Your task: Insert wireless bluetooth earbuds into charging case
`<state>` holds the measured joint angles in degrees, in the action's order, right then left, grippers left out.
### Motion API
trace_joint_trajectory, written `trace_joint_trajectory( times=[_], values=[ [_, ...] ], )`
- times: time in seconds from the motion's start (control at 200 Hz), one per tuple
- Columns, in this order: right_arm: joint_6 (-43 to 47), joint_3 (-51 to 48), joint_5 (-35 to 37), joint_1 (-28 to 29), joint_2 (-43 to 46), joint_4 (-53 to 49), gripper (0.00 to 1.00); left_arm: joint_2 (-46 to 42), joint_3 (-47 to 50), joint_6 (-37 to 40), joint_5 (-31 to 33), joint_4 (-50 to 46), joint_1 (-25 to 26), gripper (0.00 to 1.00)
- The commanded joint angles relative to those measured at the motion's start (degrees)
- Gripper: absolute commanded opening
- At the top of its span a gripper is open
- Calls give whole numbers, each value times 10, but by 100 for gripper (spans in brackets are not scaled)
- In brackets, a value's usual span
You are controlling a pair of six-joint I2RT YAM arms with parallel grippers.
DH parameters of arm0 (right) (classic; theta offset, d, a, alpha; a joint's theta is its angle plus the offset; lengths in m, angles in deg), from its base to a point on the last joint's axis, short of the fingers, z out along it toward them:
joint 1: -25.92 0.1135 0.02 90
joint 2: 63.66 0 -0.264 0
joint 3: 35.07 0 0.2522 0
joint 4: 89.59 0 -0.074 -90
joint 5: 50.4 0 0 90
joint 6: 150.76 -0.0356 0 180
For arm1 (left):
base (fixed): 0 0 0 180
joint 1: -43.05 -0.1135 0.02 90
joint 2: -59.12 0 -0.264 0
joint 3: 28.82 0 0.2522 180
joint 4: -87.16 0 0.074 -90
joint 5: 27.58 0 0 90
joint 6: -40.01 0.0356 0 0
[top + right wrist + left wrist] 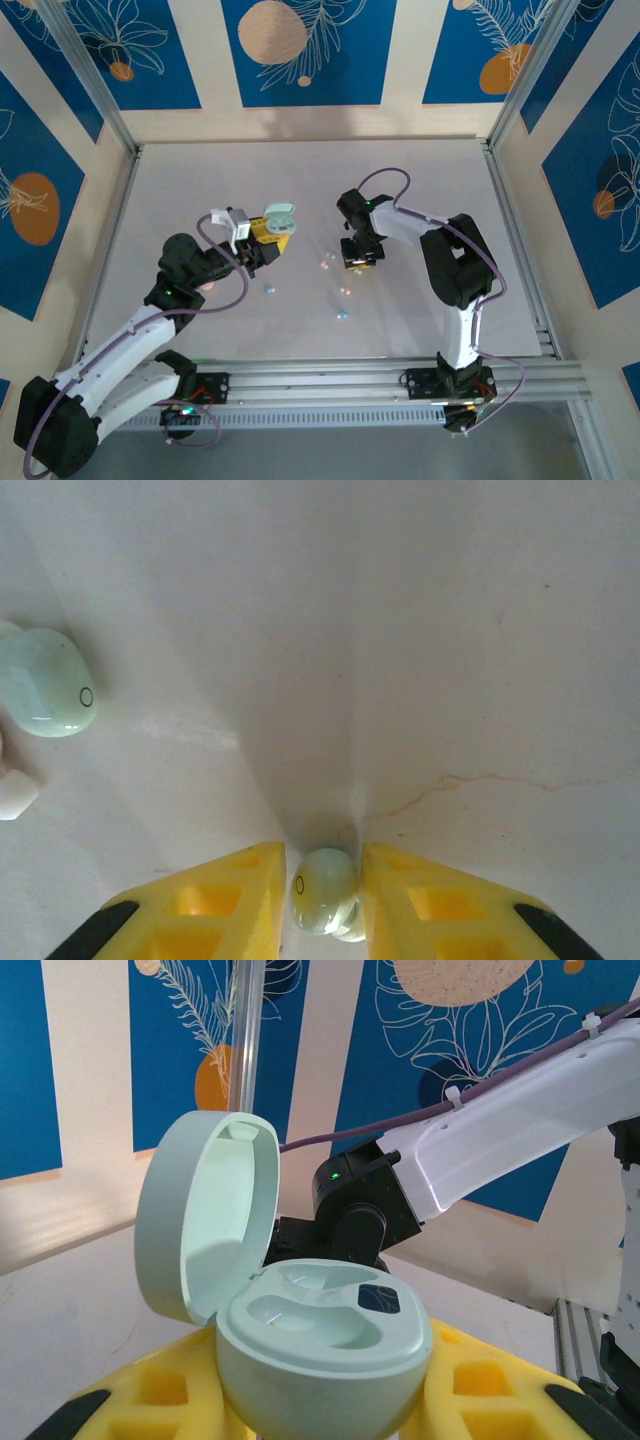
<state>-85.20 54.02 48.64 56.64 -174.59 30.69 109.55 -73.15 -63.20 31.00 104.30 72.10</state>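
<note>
- One mint charging case (320, 1360), lid (205, 1220) raised, wells facing up; left gripper (270, 238) clamped on its base, left of the table's (440, 190) middle.
- Two mint buds in the right wrist view: one earbud (322, 888) between the right gripper's (322, 905) open fingers (225, 905) near the table's middle, long axis roughly along them; the other (50, 683) lying nearby.
- Each carries a small black ring mark (299, 884).

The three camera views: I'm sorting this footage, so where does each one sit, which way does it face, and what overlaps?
Top external: above and behind the arms, looking down on the table; left gripper and right gripper show.
Left wrist: faces sideways across the table; its gripper holds an open mint case, right arm beyond.
Right wrist: looks down at the table; its gripper flanks a mint earbud.
Shared: top and left wrist both show the case.
</note>
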Motion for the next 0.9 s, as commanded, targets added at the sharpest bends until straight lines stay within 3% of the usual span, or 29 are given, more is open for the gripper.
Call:
trace_joint_trajectory(
  times=[0.0, 0.355, 0.615, 0.735, 0.89],
  values=[
    [5, 13, -19, 2, -15, -18, 27, 1, -7, -5, -1, 24, 3, 31],
    [7, 9, -18, 2, -10, -13, 22, 0, -5, -6, -1, 23, 3, 31],
    [-4, -18, -42, -4, 54, 3, 19, 4, -6, -5, -1, 25, 3, 31],
    [-21, -47, -101, -18, 112, 40, 19, 6, -7, -6, -1, 26, 3, 31],
    [-75, -94, -244, -51, 210, 128, 19, 5, -6, -2, -2, 23, 3, 31]
  ],
)
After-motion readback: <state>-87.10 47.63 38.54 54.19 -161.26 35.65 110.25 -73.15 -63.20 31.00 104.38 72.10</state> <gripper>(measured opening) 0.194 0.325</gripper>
